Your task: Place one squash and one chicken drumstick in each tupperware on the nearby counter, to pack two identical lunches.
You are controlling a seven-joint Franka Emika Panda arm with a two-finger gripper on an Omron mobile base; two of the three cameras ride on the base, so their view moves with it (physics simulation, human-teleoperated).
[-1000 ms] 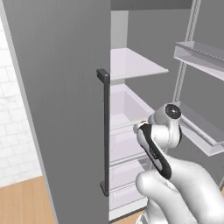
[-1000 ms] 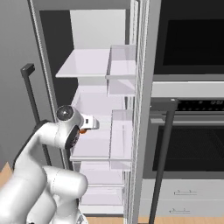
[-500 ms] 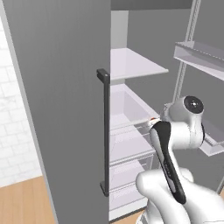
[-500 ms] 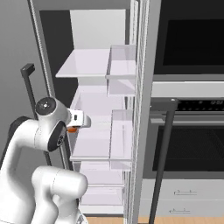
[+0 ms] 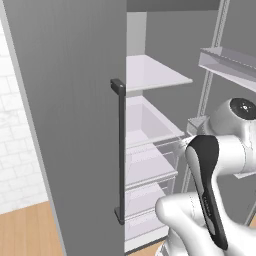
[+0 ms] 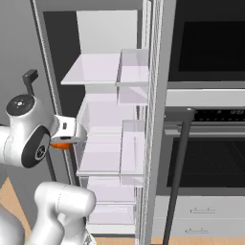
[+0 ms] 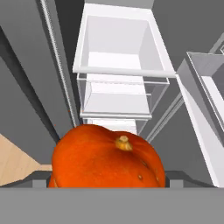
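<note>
A glossy orange-red squash (image 7: 107, 157) with a short stem fills the bottom of the hand view, sitting between my fingers and hiding their tips. In the right base view a sliver of the squash (image 6: 59, 145) pokes out under my gripper (image 6: 67, 138), which is shut on it just in front of the open fridge's left side. From the left base view the hand (image 5: 196, 131) hangs before the fridge drawers. The second squash, the drumsticks, the tupperware and the counter are out of view.
The fridge stands open with white shelves (image 6: 95, 69) and clear drawers (image 7: 118, 94). Its grey door with a dark handle (image 5: 119, 150) is on the left. Door bins (image 5: 230, 62) hang on the right. A black oven (image 6: 210, 153) with a light grey bar handle (image 6: 176, 172) adjoins the fridge.
The hand has drawn back from the fridge shelves with the squash in it, sliding left in the right base view and right in the left base view.
</note>
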